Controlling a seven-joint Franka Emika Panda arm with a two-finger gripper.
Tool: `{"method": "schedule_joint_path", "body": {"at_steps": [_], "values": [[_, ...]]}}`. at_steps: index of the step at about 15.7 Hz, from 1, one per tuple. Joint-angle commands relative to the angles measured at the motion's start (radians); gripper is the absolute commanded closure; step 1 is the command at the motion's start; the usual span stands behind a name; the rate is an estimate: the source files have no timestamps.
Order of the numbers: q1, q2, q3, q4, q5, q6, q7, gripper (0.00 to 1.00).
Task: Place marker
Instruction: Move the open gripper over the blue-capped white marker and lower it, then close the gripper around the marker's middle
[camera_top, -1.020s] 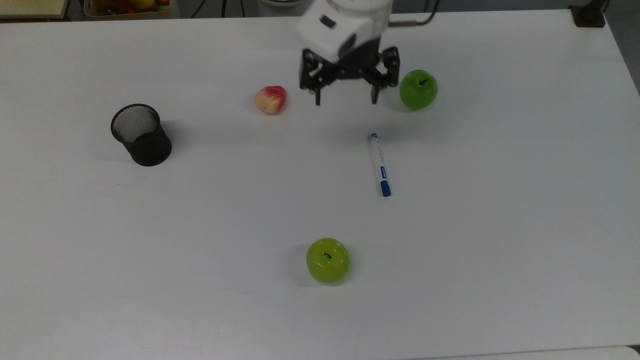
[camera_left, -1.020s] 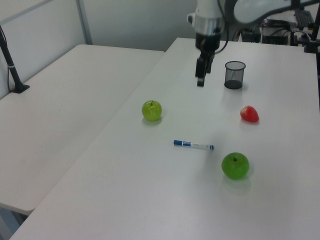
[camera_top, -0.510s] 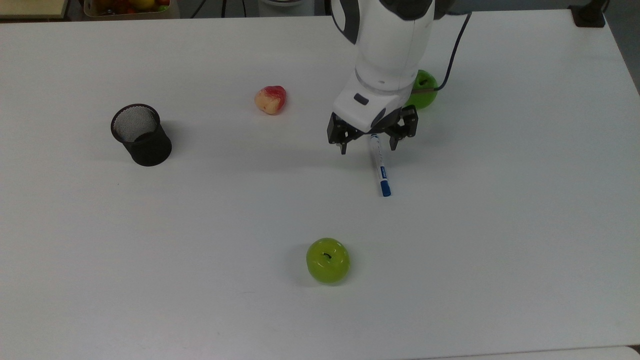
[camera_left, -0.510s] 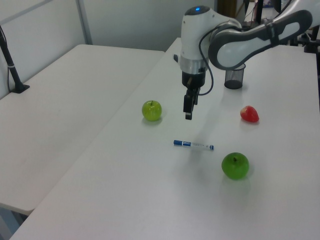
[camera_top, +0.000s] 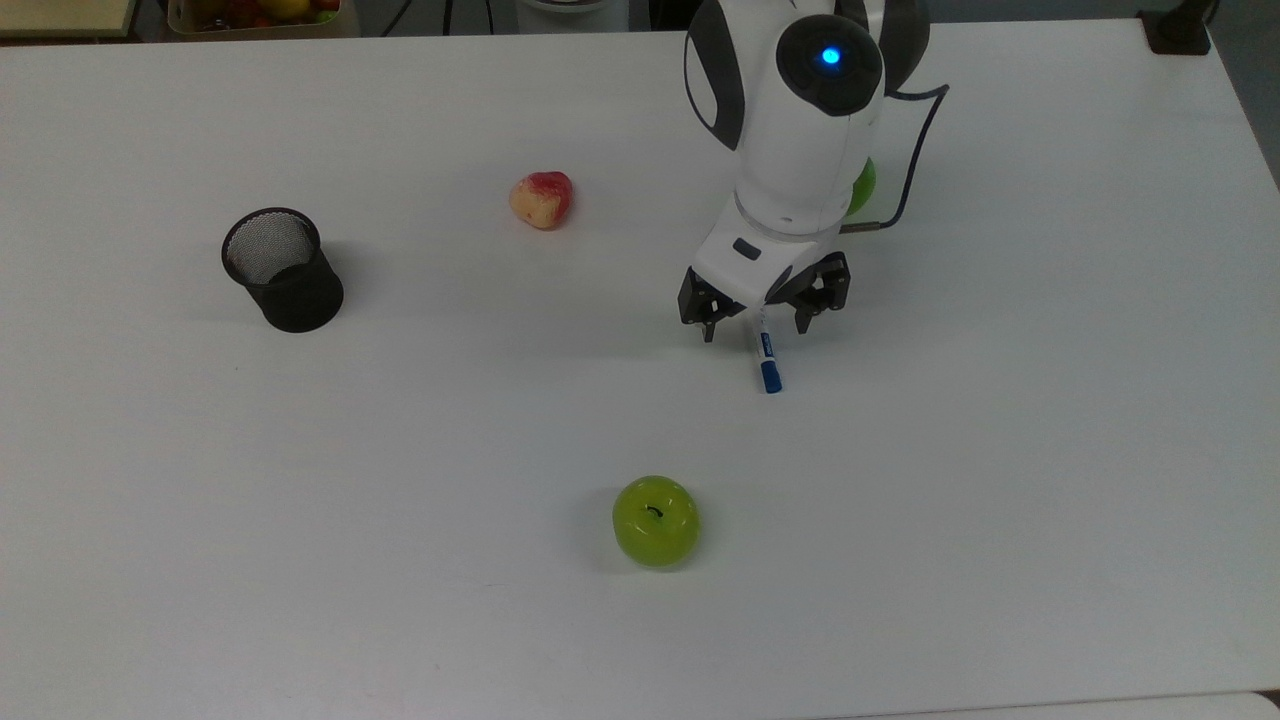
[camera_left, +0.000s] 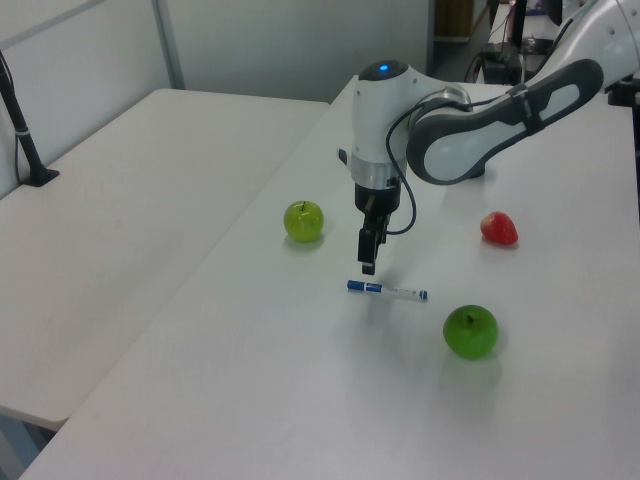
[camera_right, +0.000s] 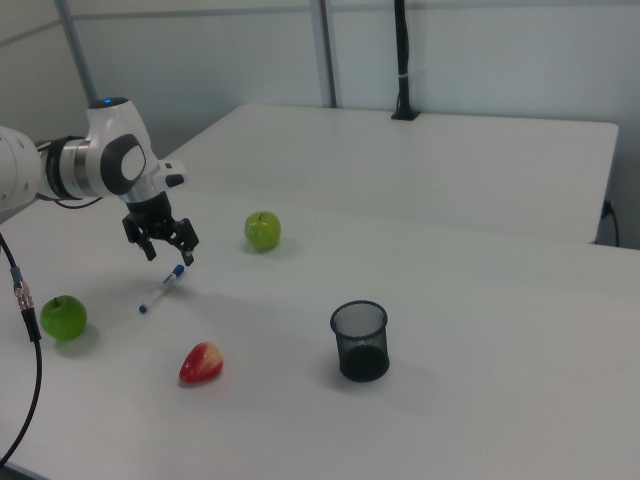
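In the top view, the white robot arm (camera_top: 800, 130) covers most of the far green apple (camera_top: 862, 185) and the slim white blue-capped marker's (camera_top: 767, 358) far end; the black mesh cup (camera_left: 478, 172) is mostly hidden in the left view.

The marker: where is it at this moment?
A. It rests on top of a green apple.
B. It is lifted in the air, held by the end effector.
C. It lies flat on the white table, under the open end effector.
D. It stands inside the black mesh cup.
C: the marker lies flat on the table, and the end effector hovers open above its blue-capped end, not gripping it.
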Motion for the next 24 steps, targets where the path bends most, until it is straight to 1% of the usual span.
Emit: {"method": "schedule_joint_path", "body": {"at_steps": [1, 2, 3, 5, 7, 9, 10, 11, 12, 15, 17, 18, 20, 21, 24], "values": [[0.012, 0.04, -0.01, 0.014, -0.04, 0.066, 0.062, 0.02], [0.014, 0.049, -0.01, 0.016, -0.051, 0.078, 0.068, 0.04], [0.019, 0.054, -0.01, 0.014, -0.063, 0.087, 0.068, 0.09], [0.029, 0.074, -0.011, 0.014, -0.075, 0.104, 0.07, 0.2], [0.029, 0.083, -0.01, 0.016, -0.077, 0.107, 0.07, 0.22], [0.029, 0.088, -0.01, 0.014, -0.077, 0.121, 0.07, 0.28], [0.031, 0.091, -0.01, 0.014, -0.077, 0.126, 0.07, 0.35], [0.031, 0.092, -0.011, 0.014, -0.077, 0.127, 0.07, 0.46], [0.031, 0.092, -0.011, 0.014, -0.077, 0.127, 0.07, 0.54], [0.029, 0.094, -0.01, 0.014, -0.077, 0.127, 0.07, 0.77], [0.029, 0.094, -0.011, 0.014, -0.077, 0.127, 0.07, 0.9], [0.029, 0.092, -0.011, 0.014, -0.077, 0.127, 0.068, 0.94], [0.029, 0.091, -0.01, 0.014, -0.077, 0.126, 0.068, 0.95], [0.029, 0.089, -0.01, 0.016, -0.075, 0.124, 0.068, 0.99], [0.025, 0.067, -0.011, 0.016, -0.074, 0.113, 0.067, 0.99]]}}
